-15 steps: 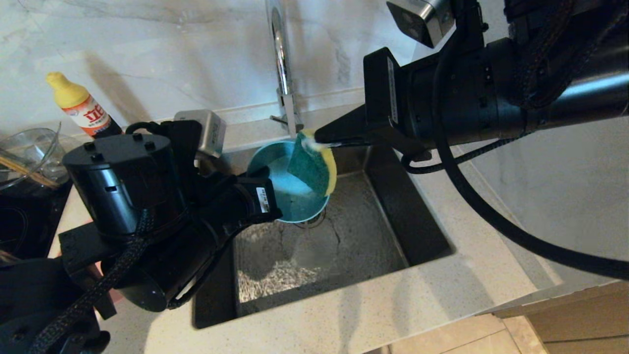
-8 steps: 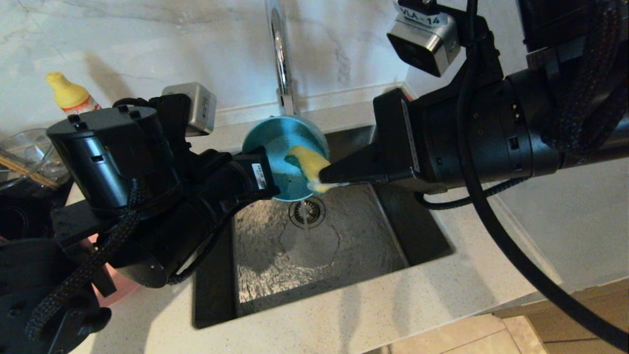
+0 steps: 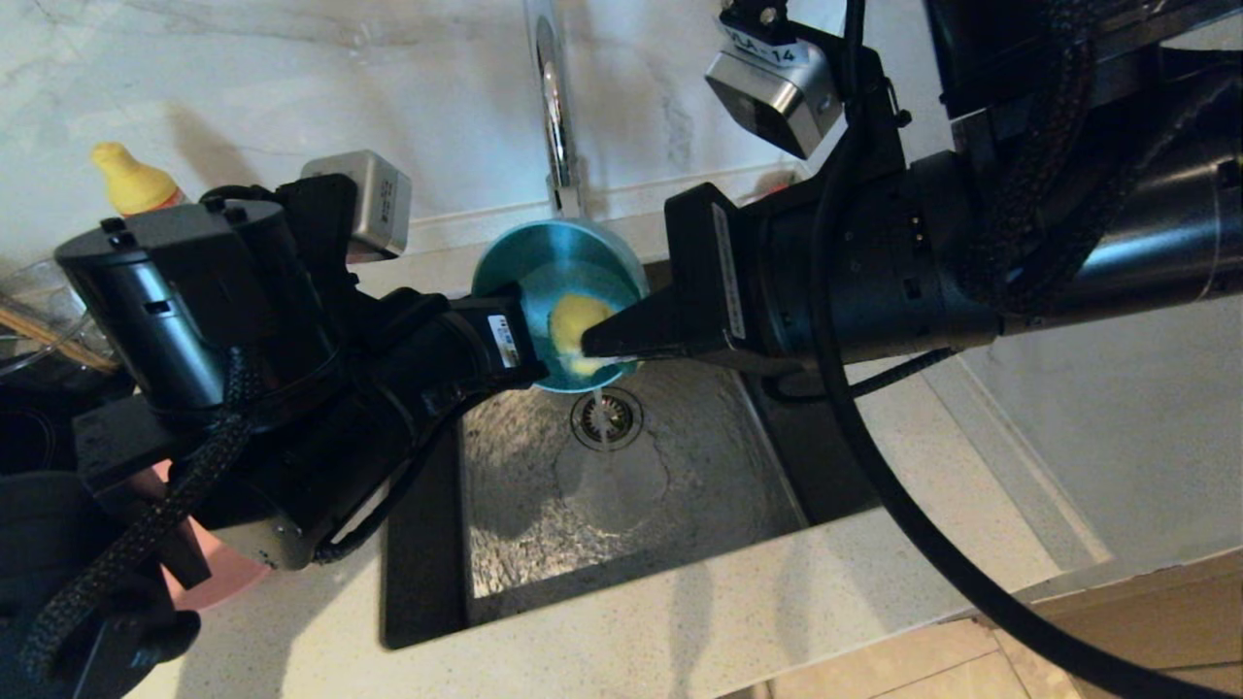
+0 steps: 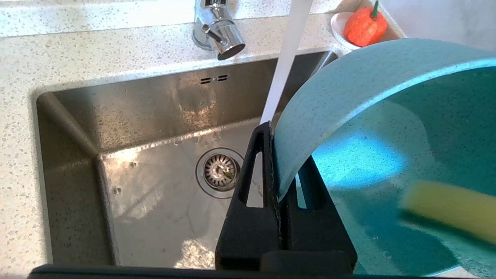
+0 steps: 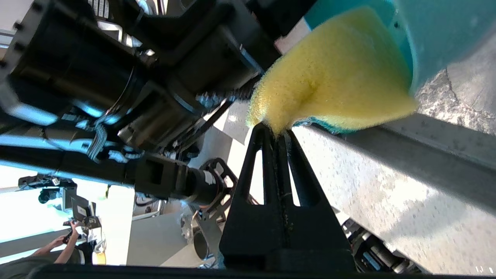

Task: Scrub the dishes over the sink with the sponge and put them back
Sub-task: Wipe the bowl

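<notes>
Head view: the left gripper (image 3: 529,335) pinches the tilted matte teal bowl (image 3: 554,267), its hollow facing up toward the camera; the right gripper (image 3: 594,348) clamps the yellow foam sponge (image 3: 571,325) inside it, above the steel sink (image 3: 621,476).

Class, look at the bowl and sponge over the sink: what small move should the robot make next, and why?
Probably sweep the sponge across the bowl's inside. The left gripper pinches the rim, tilting the bowl over the sink; the right gripper presses the sponge inside, water running.
</notes>
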`<state>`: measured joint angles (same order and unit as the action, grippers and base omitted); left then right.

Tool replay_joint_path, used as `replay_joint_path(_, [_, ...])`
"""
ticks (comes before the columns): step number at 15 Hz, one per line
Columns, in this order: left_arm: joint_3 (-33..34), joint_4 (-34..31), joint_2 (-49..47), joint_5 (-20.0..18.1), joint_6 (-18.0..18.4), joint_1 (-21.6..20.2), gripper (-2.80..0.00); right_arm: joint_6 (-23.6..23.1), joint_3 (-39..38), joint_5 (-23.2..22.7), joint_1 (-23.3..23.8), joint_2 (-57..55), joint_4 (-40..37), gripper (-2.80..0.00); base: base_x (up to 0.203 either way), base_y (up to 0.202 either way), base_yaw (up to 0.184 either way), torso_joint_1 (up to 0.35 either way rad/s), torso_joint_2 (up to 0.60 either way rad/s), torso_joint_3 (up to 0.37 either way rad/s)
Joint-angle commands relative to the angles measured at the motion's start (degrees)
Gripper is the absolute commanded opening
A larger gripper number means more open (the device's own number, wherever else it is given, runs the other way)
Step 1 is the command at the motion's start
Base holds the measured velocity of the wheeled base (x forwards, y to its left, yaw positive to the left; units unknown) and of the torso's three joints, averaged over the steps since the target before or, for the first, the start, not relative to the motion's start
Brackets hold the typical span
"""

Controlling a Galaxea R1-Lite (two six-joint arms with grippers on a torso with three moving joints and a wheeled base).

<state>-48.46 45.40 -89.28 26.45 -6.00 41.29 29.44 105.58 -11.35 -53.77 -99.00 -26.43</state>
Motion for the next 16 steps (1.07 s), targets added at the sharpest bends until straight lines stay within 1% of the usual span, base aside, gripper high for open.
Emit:
replay_joint_path(1, [0.12,0.29,0.94,0.09,-0.07,0.02,-2.80,0.18,0.92,-0.08,-0.02,-2.21,-0.09,-2.80,0.000,0.000,0.000,0.000,0.00,0.000])
replay_joint_path(7, [0.30,0.05,2.50,0.18,-0.15,0.02,-2.80,0.36,1.03,0.43,1.73,-2.52,-0.11,-2.80,0.000,0.000,0.000,0.000,0.00,0.000])
replay_joint_path(12, [1.70,0.04,3.58,-0.08,0.10,0.02,-2.80,0.43,2.52,1.03,5.06,-2.67,-0.11,-2.80,0.000,0.000,0.000,0.000,0.00,0.000])
replay_joint_path(16, [1.97,0.13,3.32,0.00,0.11,0.02,-2.80,0.37,2.78,1.51,5.43,-2.09,-0.11,-2.80,0.000,0.000,0.000,0.000,0.00,0.000])
